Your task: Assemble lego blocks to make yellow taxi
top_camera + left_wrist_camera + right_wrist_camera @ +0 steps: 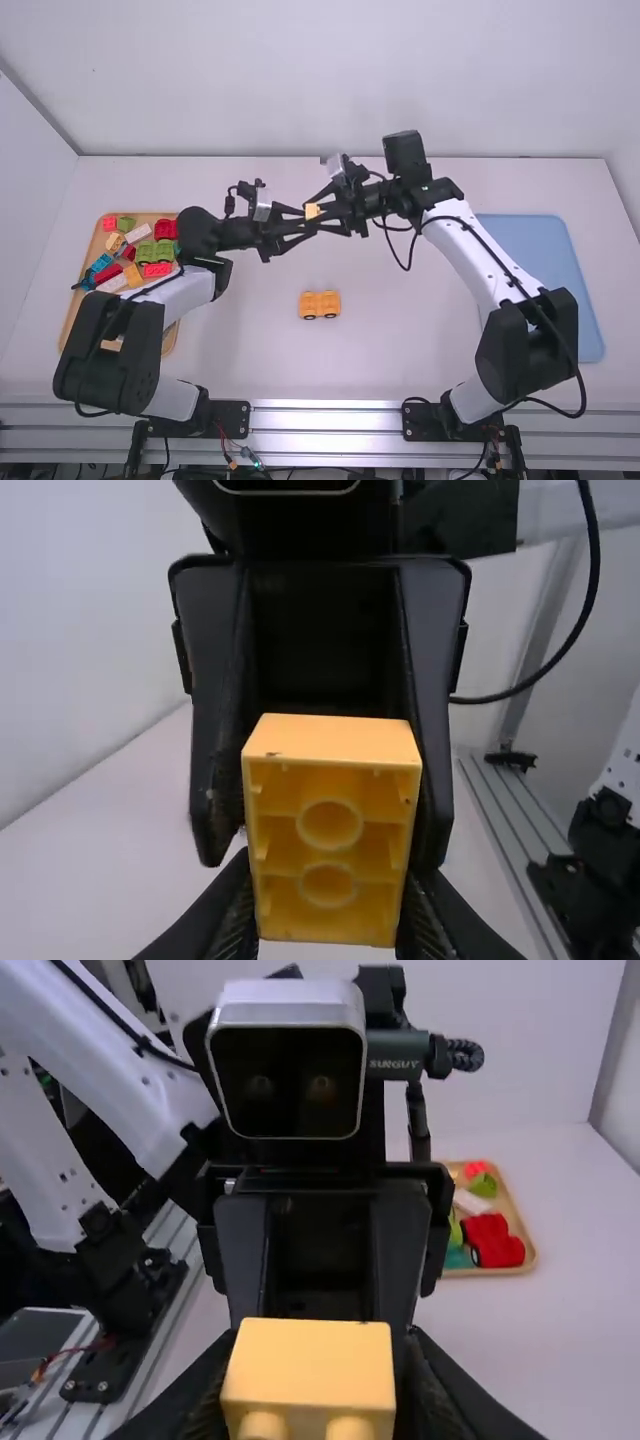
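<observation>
My left gripper (300, 222) and right gripper (325, 213) meet tip to tip above the table, a yellow brick (312, 211) between them. In the left wrist view the brick (330, 830) turns its hollow underside to the camera; the left gripper (328, 915) is shut on its lower part, with the right gripper's fingers along its sides behind. The right wrist view has the brick (308, 1365) studs downward, the right gripper (312, 1385) closing on it. A yellow block car body (320, 305) with dark wheels stands on the table.
At the left, a wooden tray (169, 340) holds several red, green, blue, white and yellow blocks, partly under the left arm. A blue tray (540, 250) lies at the right, partly behind the right arm. The white table (400, 340) spreads below both grippers.
</observation>
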### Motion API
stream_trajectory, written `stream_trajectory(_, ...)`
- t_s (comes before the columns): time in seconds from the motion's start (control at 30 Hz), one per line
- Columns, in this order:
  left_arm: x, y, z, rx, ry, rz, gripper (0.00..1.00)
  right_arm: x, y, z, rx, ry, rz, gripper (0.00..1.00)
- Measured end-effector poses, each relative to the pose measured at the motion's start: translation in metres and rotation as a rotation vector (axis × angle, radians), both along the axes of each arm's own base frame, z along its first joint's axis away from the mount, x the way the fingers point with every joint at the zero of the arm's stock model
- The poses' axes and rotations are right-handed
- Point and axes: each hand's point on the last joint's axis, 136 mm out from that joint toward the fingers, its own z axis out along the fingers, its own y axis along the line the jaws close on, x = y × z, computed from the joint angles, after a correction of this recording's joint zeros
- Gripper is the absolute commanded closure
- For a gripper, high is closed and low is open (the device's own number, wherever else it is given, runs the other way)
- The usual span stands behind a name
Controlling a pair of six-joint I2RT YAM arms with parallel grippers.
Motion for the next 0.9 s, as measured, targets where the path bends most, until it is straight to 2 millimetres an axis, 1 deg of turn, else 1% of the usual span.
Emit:
stream_trajectory(0.17, 0.004, 0.001, 0.003, -0.018, 0.027, 0.022, 0.86, 0.003, 0.0, 0.005, 0.015, 0.001, -0.002, 0.68)
stream_trajectory(0.33, 0.01, 0.003, 0.01, -0.04, 0.023, 0.055, 0.87, 0.008, 0.001, 0.013, 0.031, -0.002, -0.011, 0.78)
stream_trajectory(0.37, 0.011, 0.003, 0.012, -0.046, 0.026, 0.06, 0.77, 0.009, 0.0, 0.014, 0.035, 0.0, -0.012, 0.82)
stream_trajectory(0.4, 0.011, 0.003, 0.012, -0.046, 0.026, 0.06, 0.77, 0.009, 0.0, 0.014, 0.035, 0.0, -0.012, 0.82)
stream_trajectory(0.43, 0.011, 0.002, 0.013, -0.051, 0.028, 0.063, 0.57, 0.01, -0.001, 0.015, 0.037, 0.006, -0.012, 0.85)
stream_trajectory(0.47, 0.011, 0.002, 0.014, -0.053, 0.029, 0.064, 0.37, 0.009, -0.001, 0.016, 0.042, 0.007, -0.006, 0.86)
stream_trajectory(0.5, 0.012, 0.002, 0.013, -0.054, 0.038, 0.063, 0.14, 0.009, -0.002, 0.018, 0.049, 0.002, -0.003, 0.87)
stream_trajectory(0.53, 0.012, 0.002, 0.013, -0.055, 0.046, 0.062, 0.0, 0.01, -0.003, 0.018, 0.051, 0.001, -0.004, 0.88)
stream_trajectory(0.6, 0.011, 0.002, 0.013, -0.056, 0.056, 0.06, 0.01, 0.012, -0.006, 0.018, 0.05, 0.006, -0.013, 0.89)
stream_trajectory(0.7, 0.01, 0.001, 0.008, -0.044, 0.076, 0.046, 0.01, 0.022, -0.01, 0.014, 0.023, 0.026, -0.066, 0.92)
stream_trajectory(0.77, 0.009, -0.001, -0.006, -0.006, 0.127, 0.019, 0.01, 0.044, -0.015, -0.002, -0.065, 0.078, -0.207, 0.94)
stream_trajectory(0.8, 0.009, -0.001, -0.006, -0.006, 0.127, 0.019, 0.01, 0.044, -0.015, -0.002, -0.065, 0.078, -0.207, 0.94)
stream_trajectory(0.83, 0.01, -0.002, -0.02, 0.023, 0.181, 0.01, 0.01, 0.058, -0.021, -0.018, -0.146, 0.126, -0.313, 0.94)
stream_trajectory(0.87, 0.012, -0.002, -0.032, 0.043, 0.227, 0.016, 0.01, 0.065, -0.026, -0.031, -0.207, 0.156, -0.38, 0.95)
stream_trajectory(0.9, 0.013, -0.002, -0.039, 0.056, 0.256, 0.025, 0.01, 0.068, -0.03, -0.039, -0.245, 0.173, -0.417, 0.96)
